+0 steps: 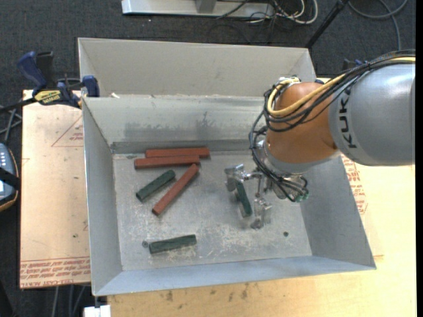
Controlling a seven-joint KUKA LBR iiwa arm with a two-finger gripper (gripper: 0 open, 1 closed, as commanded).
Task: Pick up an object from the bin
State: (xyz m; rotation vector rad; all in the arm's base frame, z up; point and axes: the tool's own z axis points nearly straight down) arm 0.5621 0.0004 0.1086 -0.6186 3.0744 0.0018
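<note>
Where the arm (373, 114) reaches in from the right, we see its jaws down on the right half of the bin (99, 197) floor. They stand spread apart, with a short dark green bar (243, 200) lying between them, tilted from far-left to near-right. We cannot tell whether they press on it. Well apart to the left lie the other pieces. Two reddish-brown bars (177, 154) rest side by side near the far wall, and a third brown bar (176, 189) slants just below them. A second green bar (156, 185) lies just left of that slanted one. Another green bar (172, 244) sits alone near the front wall.
</note>
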